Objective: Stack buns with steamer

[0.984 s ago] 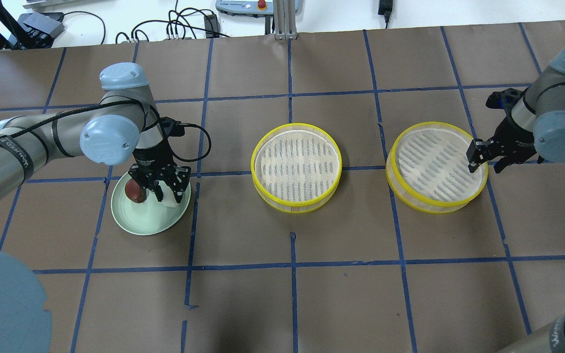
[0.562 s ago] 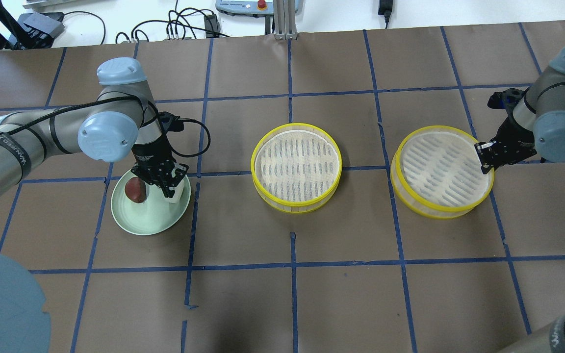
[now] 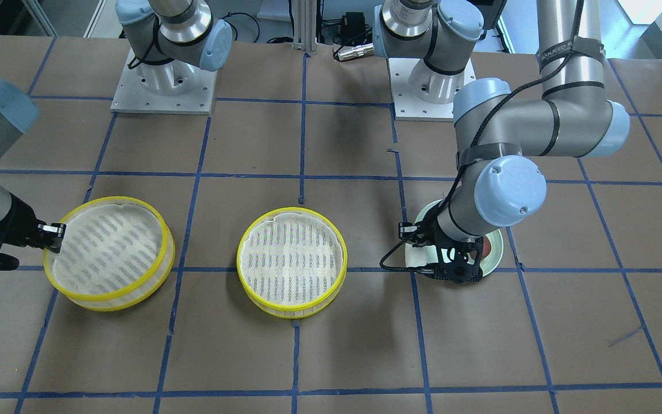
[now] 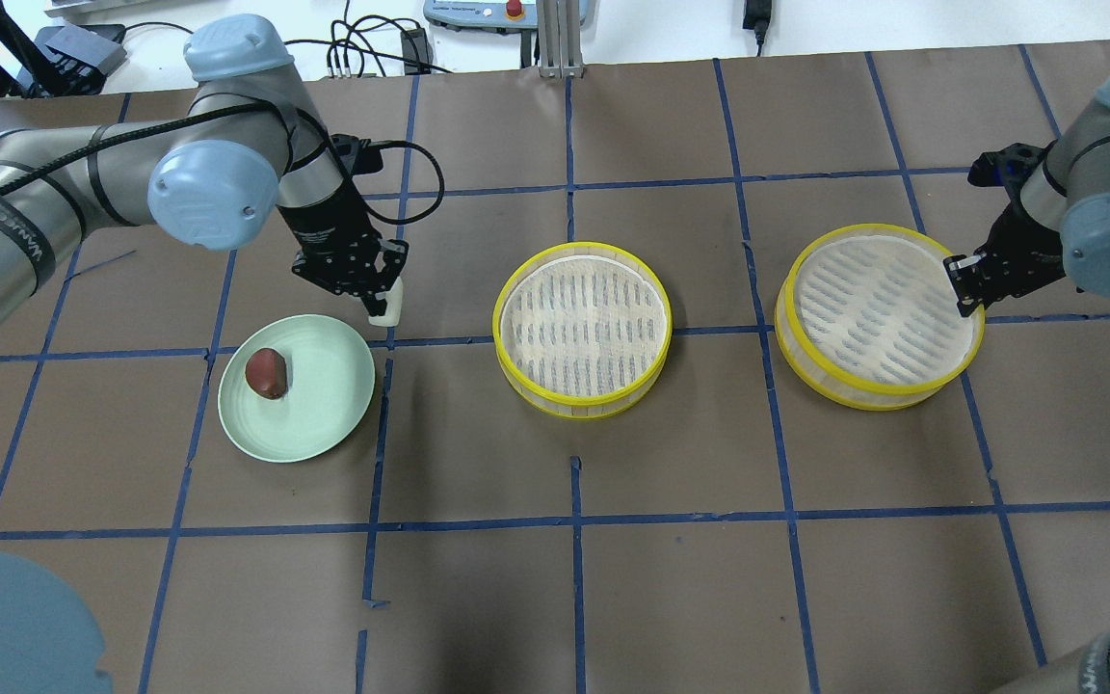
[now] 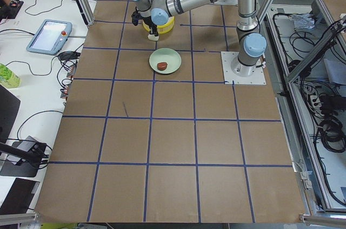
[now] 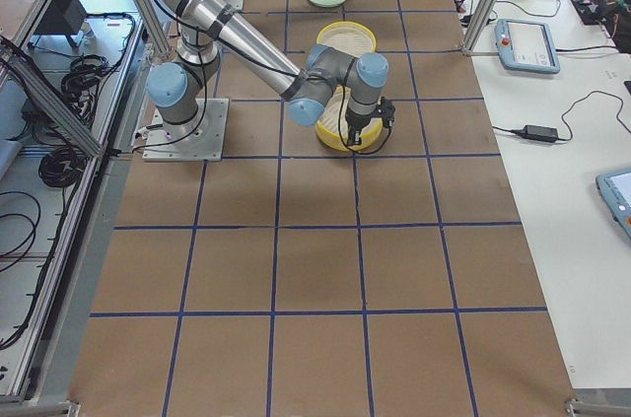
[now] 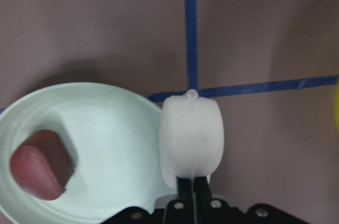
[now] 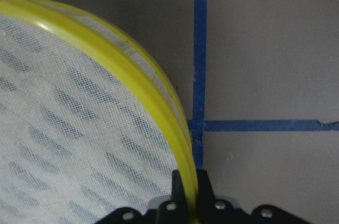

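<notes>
My left gripper (image 4: 382,292) is shut on the white bun (image 4: 388,307) and holds it above the table, just past the far right edge of the pale green plate (image 4: 309,429). In the left wrist view the white bun (image 7: 192,136) hangs between the jaws beside the plate (image 7: 111,144). The dark red-brown bun (image 4: 266,372) lies on the plate's left side. My right gripper (image 4: 963,280) is shut on the yellow rim of the right steamer (image 4: 863,399). The rim (image 8: 153,83) runs into the jaws. A second steamer (image 4: 576,409) sits at the table's middle.
Blue tape lines divide the brown table. Cables and a teach pendant (image 4: 507,12) lie beyond the far edge. The two arm bases (image 3: 161,86) stand at the robot's side. My left arm's elbow (image 4: 213,193) hangs over the table behind the plate.
My left gripper shut on the white bun, lifted it off the plate and carried it back and right. My right gripper shut on the right steamer's rim, and that steamer shifted slightly right.
</notes>
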Available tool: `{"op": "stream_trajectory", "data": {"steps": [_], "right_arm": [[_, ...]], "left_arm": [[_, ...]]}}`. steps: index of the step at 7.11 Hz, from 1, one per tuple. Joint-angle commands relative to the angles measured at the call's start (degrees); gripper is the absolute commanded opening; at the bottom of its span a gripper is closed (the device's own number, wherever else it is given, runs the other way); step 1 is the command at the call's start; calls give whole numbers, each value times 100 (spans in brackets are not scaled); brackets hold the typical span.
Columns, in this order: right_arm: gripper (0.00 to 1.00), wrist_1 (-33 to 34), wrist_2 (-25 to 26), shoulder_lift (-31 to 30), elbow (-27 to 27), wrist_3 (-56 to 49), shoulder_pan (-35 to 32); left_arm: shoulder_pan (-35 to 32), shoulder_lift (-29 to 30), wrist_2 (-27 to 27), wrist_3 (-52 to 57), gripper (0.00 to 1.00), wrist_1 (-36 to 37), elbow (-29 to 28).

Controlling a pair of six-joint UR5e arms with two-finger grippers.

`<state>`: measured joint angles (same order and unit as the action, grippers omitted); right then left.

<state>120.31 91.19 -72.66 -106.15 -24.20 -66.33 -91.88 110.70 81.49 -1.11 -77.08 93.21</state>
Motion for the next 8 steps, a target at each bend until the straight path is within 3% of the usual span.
{"op": "stream_trajectory", "data": {"steps": [1, 2, 3, 4, 6, 7, 8], "right_arm": [[16, -278, -31, -291, 67, 160, -317], [16, -306, -31, -345, 68, 379, -424], [16, -341, -31, -354, 68, 416, -521], [16, -385, -31, -433, 68, 799, -765], [16, -447, -23, -504, 68, 1180, -1048], [16, -508, -49, -591, 76, 1668, -1284], [16, -587, -40, -688, 103, 1926, -1582]], "left_arm": [[-732, 100, -1417, -844, 14, 526, -41], [-813, 310, -1991, -874, 16, 858, 29], [-866, 486, -2066, -883, 61, 904, 74], [-876, 479, -2006, -961, 100, 887, 100], [-850, 409, -1866, -918, 100, 817, 110], [-675, 278, -934, -839, 100, 773, 66], [-360, 146, -455, -717, 100, 695, 117]]}}
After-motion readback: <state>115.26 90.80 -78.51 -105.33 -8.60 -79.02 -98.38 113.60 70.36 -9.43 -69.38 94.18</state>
